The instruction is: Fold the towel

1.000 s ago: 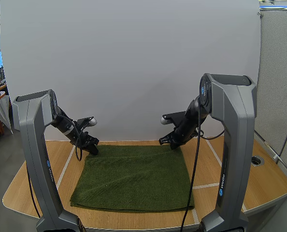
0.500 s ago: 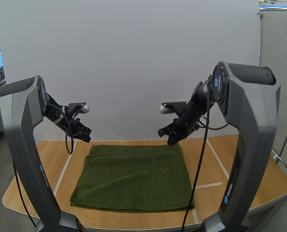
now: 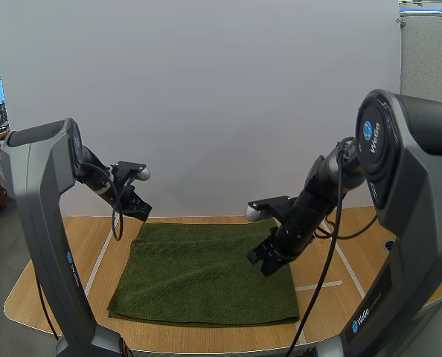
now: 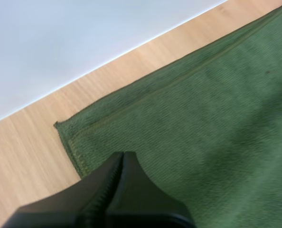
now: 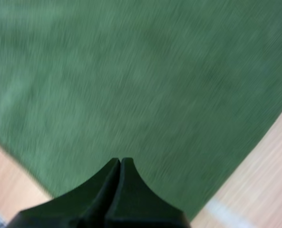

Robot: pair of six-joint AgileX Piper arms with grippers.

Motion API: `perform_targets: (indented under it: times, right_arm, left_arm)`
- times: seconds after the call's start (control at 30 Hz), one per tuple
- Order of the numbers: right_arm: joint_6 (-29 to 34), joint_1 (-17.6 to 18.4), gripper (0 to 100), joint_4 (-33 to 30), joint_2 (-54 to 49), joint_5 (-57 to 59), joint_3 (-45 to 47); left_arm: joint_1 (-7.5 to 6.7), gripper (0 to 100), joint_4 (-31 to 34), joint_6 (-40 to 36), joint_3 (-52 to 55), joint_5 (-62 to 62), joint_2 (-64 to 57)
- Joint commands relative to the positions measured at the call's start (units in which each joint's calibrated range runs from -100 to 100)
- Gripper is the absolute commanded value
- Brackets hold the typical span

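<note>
**While the towel lies flat as before, the right arm has swung in over it with nothing in its grip**

Although both grippers stood at the towel's (image 3: 206, 271) far corners a second ago and then rose clear of it, no corner came up with them. The green cloth is spread in the same place on the table (image 3: 50, 286), with its edges where they were. Since then the right gripper (image 3: 260, 262) has travelled furthest. From above the far right corner it has come toward the near side, and it now hangs low over the towel's right part, just inside the right edge. The left gripper (image 3: 138, 212) sits raised over the far left corner.

I take this as a repositioning and not a fold under way. No grasp has been made yet, and the right arm seems to be seeking a new hold along the right side.

In each wrist view the arm's own fingers lie pressed together as one dark wedge, pinching no cloth. The left tips point just inside the hemmed far left corner, and the right tips are over plain green pile close to the towel's edge. Neither tip touches the cloth.
</note>
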Motion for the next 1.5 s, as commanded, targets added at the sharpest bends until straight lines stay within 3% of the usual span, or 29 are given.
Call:
perform_targets:
  times: [0.0, 0.43, 0.73, 1.03, 1.47]
  right_arm:
    - [-1.1, -0.2, 0, -3.1, -5.5, 2.0, 7.4]
    - [-1.1, -0.2, 0, -3.4, -13.5, 4.4, 11.5]
    - [-1.1, -0.2, 0, -4.1, -13.4, 3.0, 11.5]
    - [-1.0, -0.2, 0, -6.2, -13.4, -6.3, 13.0]
    - [-1.0, -0.2, 0, -9.2, -5.8, -10.7, 16.0]
  left_arm:
    - [-0.36, 0, 0.9, -0.2, -1.5, -1.4, 4.3]
    - [-0.36, 0, 0.4, 0.3, -2.8, -2.8, 9.2]
    - [-0.36, 0, 0.0, 0.4, -2.8, -3.2, 9.9]
    - [-0.36, 0, 0.0, 0.2, -2.8, -2.8, 9.9]
    - [-0.36, 0, 0.2, -0.2, -2.8, -2.0, 9.9]
